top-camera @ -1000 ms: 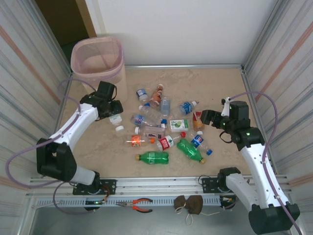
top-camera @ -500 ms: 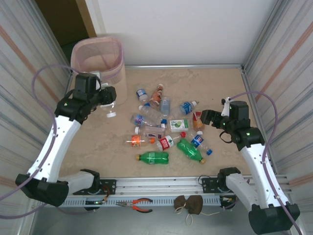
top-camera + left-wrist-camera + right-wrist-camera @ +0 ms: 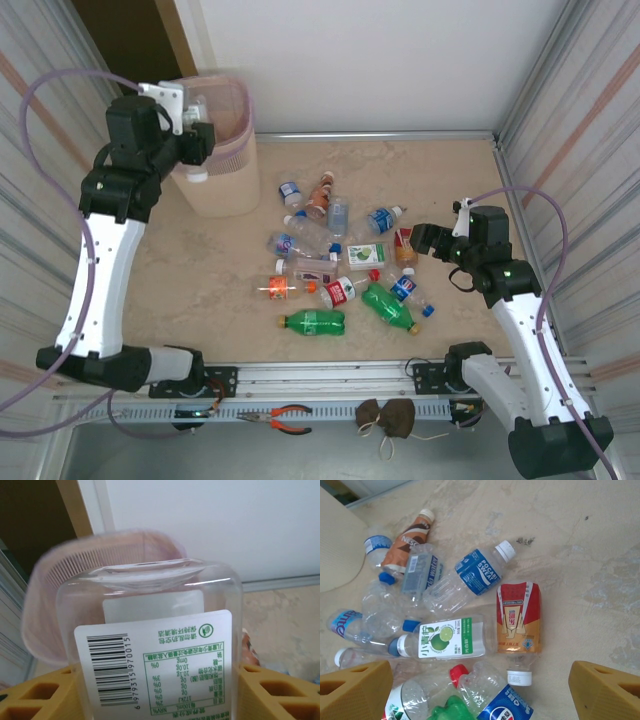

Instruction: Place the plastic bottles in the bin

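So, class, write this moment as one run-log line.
left gripper: gripping clear bottle near bin | right gripper: open over loose bottles | drop: not yet

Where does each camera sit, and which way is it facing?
Top: above, behind the arms, looking down on bin and bottles; both arms show.
Left wrist: faces the bin past its gripped clear bottle; fingers at lower corners.
Right wrist: looks down on the bottles; open fingers show.
Shared: top and left wrist both see the bin.

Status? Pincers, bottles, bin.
Left pincer shut on clear bottle, at rim of bin. Right pincer open over bottle pile. Nothing blocking.
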Tool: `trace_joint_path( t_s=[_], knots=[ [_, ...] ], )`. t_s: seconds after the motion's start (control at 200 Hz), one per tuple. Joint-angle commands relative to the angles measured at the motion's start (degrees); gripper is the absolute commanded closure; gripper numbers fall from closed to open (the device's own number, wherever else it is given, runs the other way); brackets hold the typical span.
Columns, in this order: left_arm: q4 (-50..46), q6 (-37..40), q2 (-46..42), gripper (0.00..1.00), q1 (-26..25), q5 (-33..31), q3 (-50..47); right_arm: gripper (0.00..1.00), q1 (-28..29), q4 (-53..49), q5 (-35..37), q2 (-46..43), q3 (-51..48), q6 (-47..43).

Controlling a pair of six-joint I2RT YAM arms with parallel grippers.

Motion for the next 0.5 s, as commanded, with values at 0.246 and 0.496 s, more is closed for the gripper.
trace_joint_path(
  t_s=[0.246, 0.496],
  knots=[
    [11.16, 9.75, 13.12, 0.47, 6.17, 0.56, 9.69, 0.10, 0.43, 0.79, 1.51, 0.94, 2.49, 0.66],
    [14.05, 11.42, 22.62, 0.48, 8.90, 0.48, 14.82, 0.10, 0.34, 1.47, 1.87, 2.10, 2.45, 0.95]
  ],
)
